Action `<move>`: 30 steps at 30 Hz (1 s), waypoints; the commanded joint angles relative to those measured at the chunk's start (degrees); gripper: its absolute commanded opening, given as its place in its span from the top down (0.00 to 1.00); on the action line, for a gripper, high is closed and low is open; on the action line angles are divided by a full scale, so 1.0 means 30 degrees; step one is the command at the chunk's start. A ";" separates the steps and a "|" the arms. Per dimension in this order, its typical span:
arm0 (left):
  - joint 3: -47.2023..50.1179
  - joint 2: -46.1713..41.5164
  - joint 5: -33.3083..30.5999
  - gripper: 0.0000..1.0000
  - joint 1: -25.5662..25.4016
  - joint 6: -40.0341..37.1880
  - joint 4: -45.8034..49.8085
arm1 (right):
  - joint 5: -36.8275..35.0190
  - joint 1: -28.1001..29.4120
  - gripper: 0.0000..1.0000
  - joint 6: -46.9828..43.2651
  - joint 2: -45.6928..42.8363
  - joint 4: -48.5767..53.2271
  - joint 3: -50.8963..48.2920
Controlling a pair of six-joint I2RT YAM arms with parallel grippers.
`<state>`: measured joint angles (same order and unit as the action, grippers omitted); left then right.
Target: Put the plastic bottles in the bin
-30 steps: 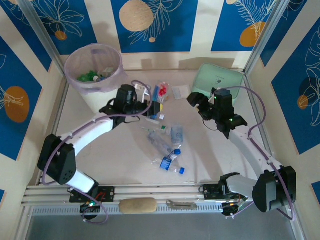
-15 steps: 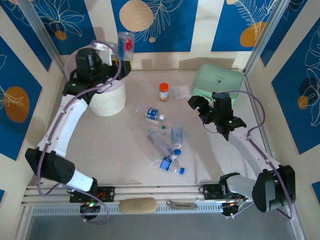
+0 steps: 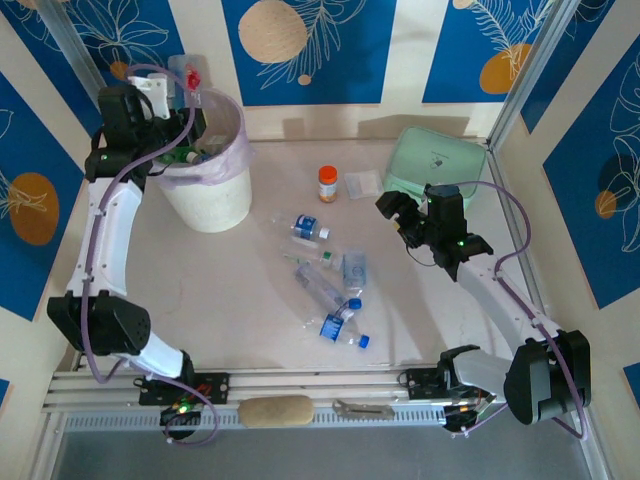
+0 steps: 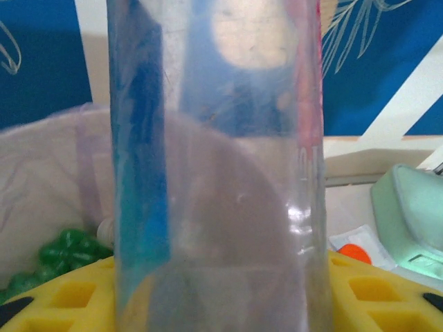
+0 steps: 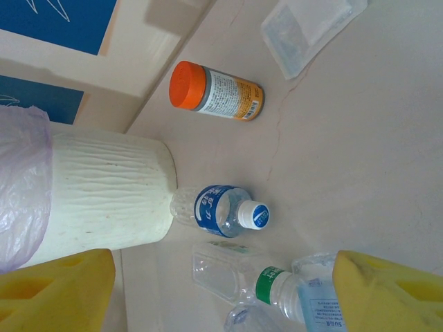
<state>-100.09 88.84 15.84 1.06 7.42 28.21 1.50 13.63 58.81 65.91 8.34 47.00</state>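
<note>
Left gripper (image 3: 183,92) has its jaws clamped on a clear bottle (image 4: 214,173), seemingly labelled blue and red, above the pink-lined bin (image 3: 212,198). Right gripper (image 3: 397,214) hangs wide open, empty.

Bare worktop (image 3: 220,290) lies open left of the clustered bottles (image 3: 325,290); the jar (image 3: 327,184) stands between bin (image 3: 215,200) and mint container (image 3: 440,160).

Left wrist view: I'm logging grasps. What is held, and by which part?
The left gripper holds a clear plastic bottle with blue and red label, jaws closed across its body.
</note>
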 commanded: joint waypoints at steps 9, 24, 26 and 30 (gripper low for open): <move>-0.0271 0.1468 0.0814 0.62 0.0756 0.0263 0.1731 | 0.0056 -0.0032 0.17 0.0261 0.0047 0.0267 -0.0313; -0.0591 0.1906 0.1161 0.17 0.0761 0.0827 0.2174 | 0.0096 0.0001 0.17 0.0119 0.0122 0.0330 -0.0312; -0.0599 0.1617 0.1164 0.09 0.0741 0.0910 0.2090 | 0.0100 0.0015 0.17 0.0071 0.0192 0.0326 -0.0250; -0.0224 0.0674 0.1443 0.00 0.0710 0.1249 0.1559 | 0.0237 0.0107 0.17 0.0056 0.0488 0.0240 -0.0171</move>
<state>-99.92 94.96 18.13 2.74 10.26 34.79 1.52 13.65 58.98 66.57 8.58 46.72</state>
